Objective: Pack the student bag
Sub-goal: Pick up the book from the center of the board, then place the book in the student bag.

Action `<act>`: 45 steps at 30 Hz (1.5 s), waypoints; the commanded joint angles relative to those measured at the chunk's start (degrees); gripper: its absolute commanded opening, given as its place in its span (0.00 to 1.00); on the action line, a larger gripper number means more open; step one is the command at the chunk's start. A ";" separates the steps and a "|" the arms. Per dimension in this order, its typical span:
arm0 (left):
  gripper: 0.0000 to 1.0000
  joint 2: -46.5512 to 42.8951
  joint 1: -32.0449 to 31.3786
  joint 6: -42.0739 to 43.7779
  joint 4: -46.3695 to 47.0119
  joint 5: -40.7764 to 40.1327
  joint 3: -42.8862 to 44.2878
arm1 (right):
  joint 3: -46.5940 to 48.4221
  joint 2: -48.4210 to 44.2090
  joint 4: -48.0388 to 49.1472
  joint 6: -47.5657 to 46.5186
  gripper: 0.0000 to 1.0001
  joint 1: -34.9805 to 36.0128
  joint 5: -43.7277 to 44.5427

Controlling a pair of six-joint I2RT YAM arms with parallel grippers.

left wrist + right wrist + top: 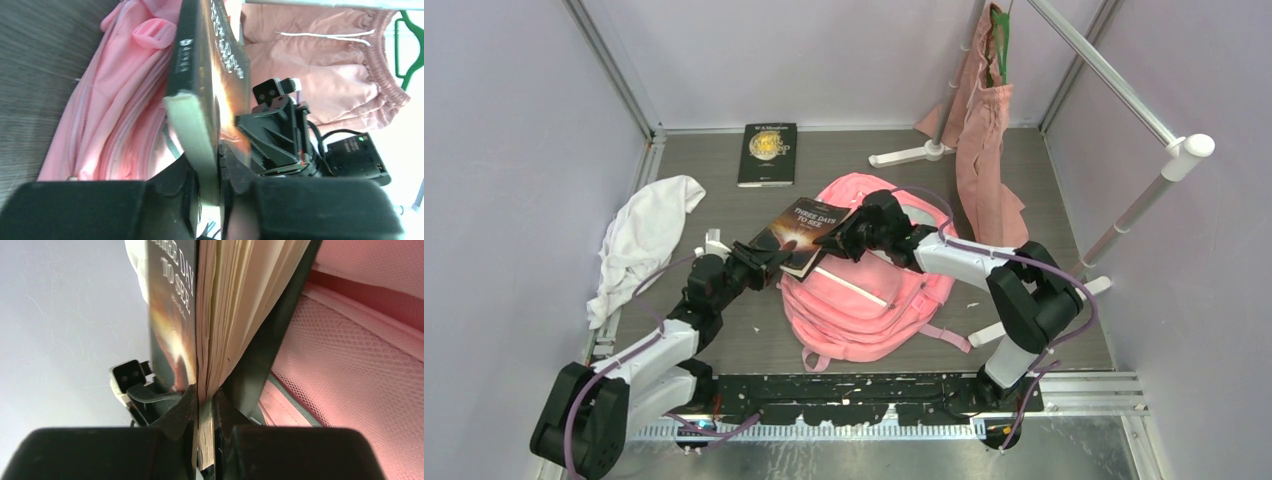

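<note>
My left gripper (207, 175) is clamped on one edge of a dark book (809, 225). My right gripper (204, 405) pinches the adjacent edge, fingers closed over pages and cover, so I grip it from two sides. The cover reads "THREE DAYS TO SEE" in pale capitals, while the small print on the spine is too blurred to read. The pink backpack (864, 310) lies flat on the table (724, 330) just under the book, between my two arms. A second book (768, 153) lies at the back, its gold title too small to make out.
</note>
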 commanded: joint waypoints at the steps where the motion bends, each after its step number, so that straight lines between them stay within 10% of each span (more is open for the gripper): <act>1: 0.03 -4.12 -0.29 1.02 0.30 -1.93 3.70 | 1.23 -0.54 3.55 -1.59 0.03 -0.11 -1.96; 5: 0.00 -12.24 0.15 5.81 -11.66 -3.99 7.85 | 5.71 -3.64 -6.83 -13.94 0.47 -0.17 -3.06; 17: 0.00 -28.50 0.85 29.43 -75.48 -7.56 42.70 | 5.92 -22.94 -32.71 -55.27 0.68 10.64 12.68; 22: 0.00 -32.02 0.85 25.74 -79.79 -4.79 42.67 | 7.05 -17.46 -35.40 -58.74 0.66 21.54 15.57; 39: 0.00 -39.31 0.85 24.11 -87.09 -6.84 39.14 | 5.50 -4.64 -30.04 -58.21 0.49 24.17 8.44; 45: 0.00 -39.54 0.85 24.16 -86.79 -5.04 37.50 | 6.71 -5.33 -30.81 -58.42 0.16 24.15 13.19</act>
